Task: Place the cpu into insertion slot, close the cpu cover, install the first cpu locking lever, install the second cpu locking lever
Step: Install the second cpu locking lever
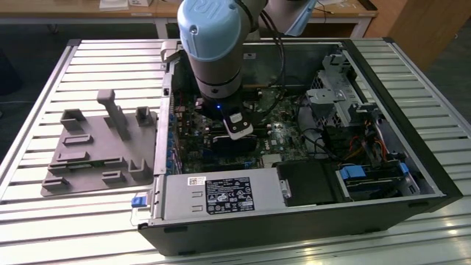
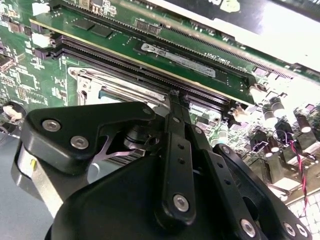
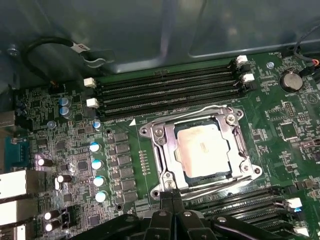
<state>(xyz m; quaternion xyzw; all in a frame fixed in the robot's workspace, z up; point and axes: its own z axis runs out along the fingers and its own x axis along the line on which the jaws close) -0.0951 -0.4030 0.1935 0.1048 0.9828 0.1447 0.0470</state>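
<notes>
Exterior view: arm reaching into open black computer case (image 1: 412, 182) on slatted metal tabletop (image 1: 88, 221).

First wrist view: silvery square cpu (image 3: 204, 149) sitting in insertion slot (image 3: 235, 172), framed by thin metal cpu cover (image 3: 166, 145), just beyond clenched black fingers (image 3: 172, 196).

Second wrist view: fingers (image 2: 175, 100) pressing together beside long black slots (image 2: 150, 75).

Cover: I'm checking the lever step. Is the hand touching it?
Cannot tell. In the first wrist view the hand overlaps an edge of the cover, hiding any contact or gap.

Matt silvery metal cpu (image 3: 204, 148) inside shiny metal cpu cover (image 3: 167, 150) frame.
</notes>
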